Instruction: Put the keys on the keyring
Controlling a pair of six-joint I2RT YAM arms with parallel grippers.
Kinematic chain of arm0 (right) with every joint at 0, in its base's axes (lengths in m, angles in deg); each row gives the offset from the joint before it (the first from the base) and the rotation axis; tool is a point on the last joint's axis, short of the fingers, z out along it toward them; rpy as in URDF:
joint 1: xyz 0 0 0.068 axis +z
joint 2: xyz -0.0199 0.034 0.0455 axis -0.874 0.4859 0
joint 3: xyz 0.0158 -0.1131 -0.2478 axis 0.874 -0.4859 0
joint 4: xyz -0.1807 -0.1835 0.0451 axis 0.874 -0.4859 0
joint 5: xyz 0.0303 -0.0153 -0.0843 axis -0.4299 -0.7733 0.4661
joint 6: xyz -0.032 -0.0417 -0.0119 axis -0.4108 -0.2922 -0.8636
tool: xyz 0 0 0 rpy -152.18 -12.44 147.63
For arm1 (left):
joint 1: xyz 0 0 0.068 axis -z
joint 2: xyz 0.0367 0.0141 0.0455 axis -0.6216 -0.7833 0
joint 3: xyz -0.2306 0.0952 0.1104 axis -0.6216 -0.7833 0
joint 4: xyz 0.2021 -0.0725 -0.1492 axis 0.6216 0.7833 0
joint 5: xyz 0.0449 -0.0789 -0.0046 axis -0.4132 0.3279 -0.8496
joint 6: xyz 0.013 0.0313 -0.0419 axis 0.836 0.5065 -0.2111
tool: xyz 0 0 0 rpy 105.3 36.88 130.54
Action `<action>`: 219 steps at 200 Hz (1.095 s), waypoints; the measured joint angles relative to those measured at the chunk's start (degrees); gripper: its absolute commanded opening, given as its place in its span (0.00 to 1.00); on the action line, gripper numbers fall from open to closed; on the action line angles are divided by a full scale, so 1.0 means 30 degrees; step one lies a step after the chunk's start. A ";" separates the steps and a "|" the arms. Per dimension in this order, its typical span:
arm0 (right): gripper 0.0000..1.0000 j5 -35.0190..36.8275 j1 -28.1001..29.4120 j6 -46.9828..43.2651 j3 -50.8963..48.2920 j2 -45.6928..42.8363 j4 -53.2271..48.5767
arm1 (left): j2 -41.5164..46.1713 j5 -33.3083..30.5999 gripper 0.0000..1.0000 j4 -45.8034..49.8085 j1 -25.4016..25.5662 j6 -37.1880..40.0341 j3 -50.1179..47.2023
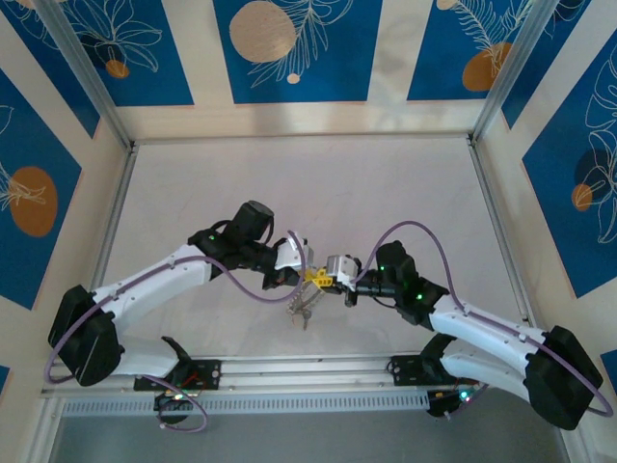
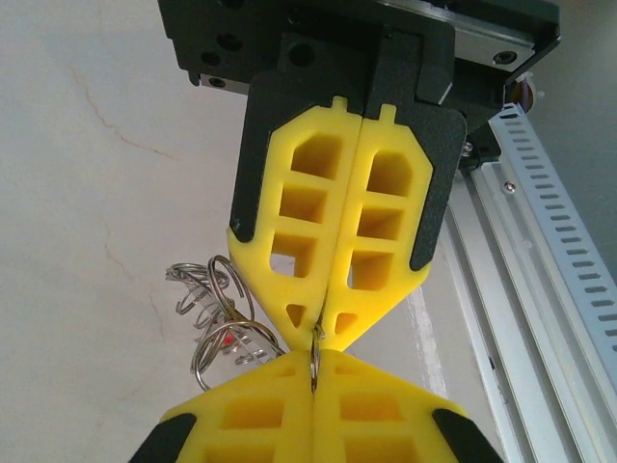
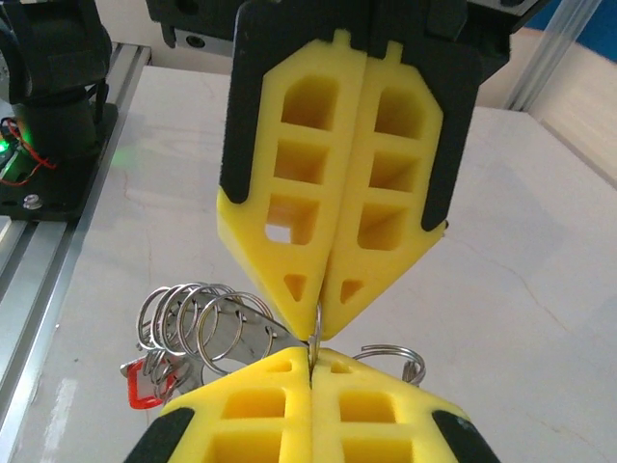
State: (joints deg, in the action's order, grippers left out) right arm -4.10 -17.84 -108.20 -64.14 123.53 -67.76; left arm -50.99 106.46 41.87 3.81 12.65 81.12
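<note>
Both arms are meeting nose to nose over the near middle of the counter (image 1: 289,183). The left gripper (image 2: 323,333) is showing its yellow fingers (image 2: 289,241) pressed together along their whole length, with a thin metal wire caught edge-on at the very tips. The right gripper (image 3: 316,328) is standing the same way, jaws pressed together and pinching the same wire from the opposite side. That wire is judged to be part of the keyring (image 3: 207,323).

The rest of the keyring is hanging off to one side of the pinch as a fan of overlapping silver loops. One loose ring (image 3: 390,362) is lying out on the other side. A red key head (image 3: 145,386) is showing beneath the loops in the right wrist view. How many keys are on the bundle cannot be made out. In the overhead view the bundle is dangling just below the gripper tips. Whether it is touching the counter cannot be told.

Judgement: the two-sided pinch is serving to steady the ring so that neither arm is carrying it alone and it is not swinging. With both grippers occupied on one wire, no gripper is free to bring up a key, so the threading step is judged not yet under way. The main risk is the thin wire slipping out from between the soft tips.
</note>
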 measured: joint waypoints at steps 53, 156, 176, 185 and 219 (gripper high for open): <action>0.25 0.0044 -0.0160 0.0860 -0.1137 -0.0481 0.2572 | 0.0015 -0.0328 0.00 -0.0364 -0.0044 -0.0408 -0.0168; 0.24 -0.1275 -0.1180 0.2761 -0.2623 0.0233 0.6156 | 0.0066 0.1508 0.00 -0.2186 -0.0044 -0.2106 -0.0612; 0.22 -0.1647 -0.1180 0.2892 -0.2623 0.0474 0.6696 | 0.0066 0.1610 0.00 -0.2273 -0.0044 -0.2113 -0.0634; 0.21 -0.1792 -0.1180 0.2922 -0.2623 0.0561 0.6907 | 0.0066 0.1639 0.00 -0.2302 -0.0044 -0.2113 -0.0648; 0.11 -0.2251 -0.1180 0.3118 -0.2623 0.0947 0.7191 | 0.0080 0.1647 0.00 -0.2484 -0.0044 -0.2186 -0.0772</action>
State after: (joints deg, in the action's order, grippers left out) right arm -10.86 -21.38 -98.84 -72.01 126.37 -46.19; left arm -50.75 111.40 34.41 3.67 6.09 78.80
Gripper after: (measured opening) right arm 0.147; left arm 0.038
